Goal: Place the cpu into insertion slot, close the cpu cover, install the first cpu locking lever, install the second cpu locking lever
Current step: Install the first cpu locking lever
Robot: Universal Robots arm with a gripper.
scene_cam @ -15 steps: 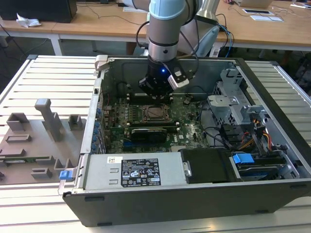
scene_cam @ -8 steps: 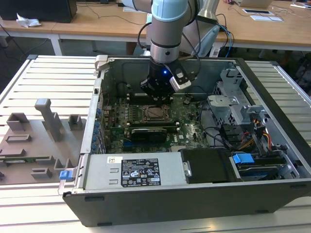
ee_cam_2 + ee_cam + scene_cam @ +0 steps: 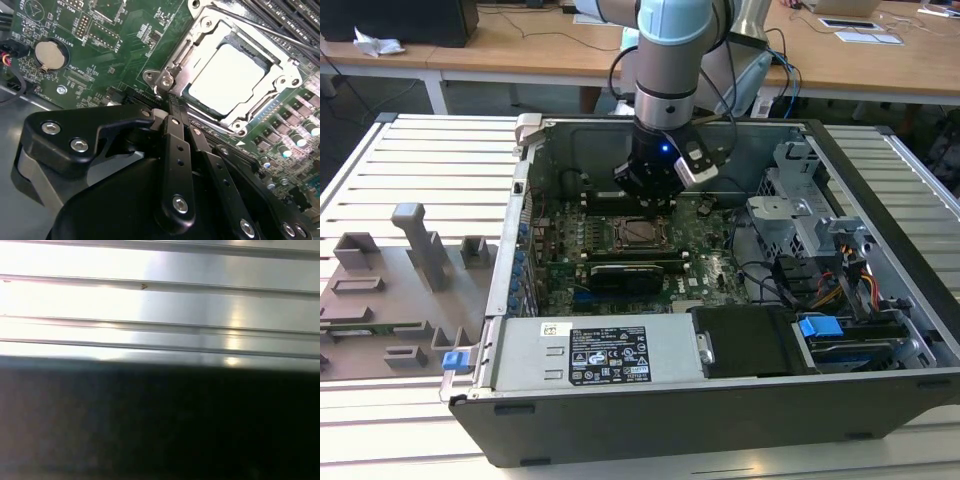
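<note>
The cpu (image 3: 227, 77), a flat chip with a silvery top, lies in the insertion slot (image 3: 640, 232) on the green board. The dull silver cpu cover (image 3: 192, 50) is folded down flat around it, and the chip shows through its window. A thin locking lever (image 3: 265, 31) runs along the cover's far side. My gripper (image 3: 171, 102) has its black fingers (image 3: 177, 150) pressed together, tips right at the cover's corner, beside the screw tab. In the exterior view the gripper (image 3: 655, 195) hangs just above the slot's back edge. Nothing shows between the fingers.
The board sits inside an open computer case (image 3: 840, 150). A power supply (image 3: 610, 355) lies in front, with a drive cage (image 3: 800, 200) and cables (image 3: 820, 290) on the exterior view's right. Memory slots (image 3: 295, 15) and a coin battery (image 3: 49, 54) flank the socket. Grey fixtures (image 3: 410, 260) stand outside.
</note>
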